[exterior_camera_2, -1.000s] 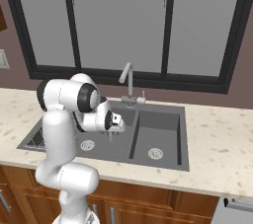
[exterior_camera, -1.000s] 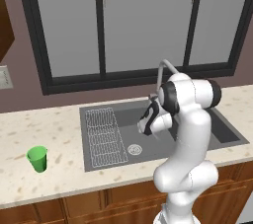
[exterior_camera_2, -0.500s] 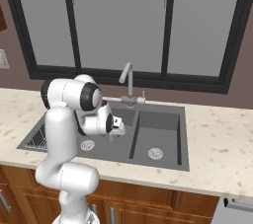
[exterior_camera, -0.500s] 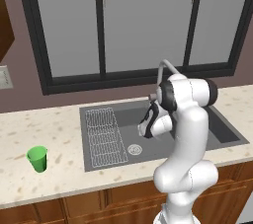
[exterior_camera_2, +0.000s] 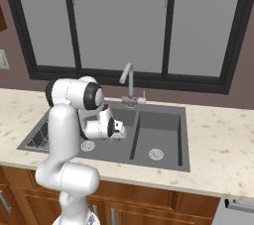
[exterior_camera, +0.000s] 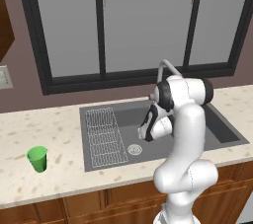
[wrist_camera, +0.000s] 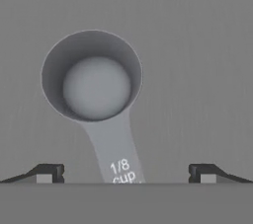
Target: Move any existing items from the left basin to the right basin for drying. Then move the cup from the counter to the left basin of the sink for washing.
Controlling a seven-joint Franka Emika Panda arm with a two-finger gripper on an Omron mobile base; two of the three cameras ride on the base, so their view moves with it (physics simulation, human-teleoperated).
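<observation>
Beige stone counter [exterior_camera: 59,134] runs under dark-framed windows, with the two-basin sink [exterior_camera_2: 184,120] set into it. Nearest the hand camera, the gripper [wrist_camera: 126,172] hangs low inside the left basin [exterior_camera: 121,119], jaws spread wide and holding nothing; one fingertip shows either side of the handle, neither touching it. Between them lies a small grey measuring scoop [wrist_camera: 96,90] (handle marked "1/8 cup"), flat on the basin floor, bowl upward, handle pointing back toward the fingers. Judged light and rigid, smooth and likely slippery; the flat handle near the bowl looks the best place to pinch, since the round bowl would tend to roll out of a grip. Further off, the right basin [exterior_camera_2: 158,137] has only its drain. Farthest left, the green cup [exterior_camera: 37,159] stands upright on the counter, well apart from the sink.
</observation>
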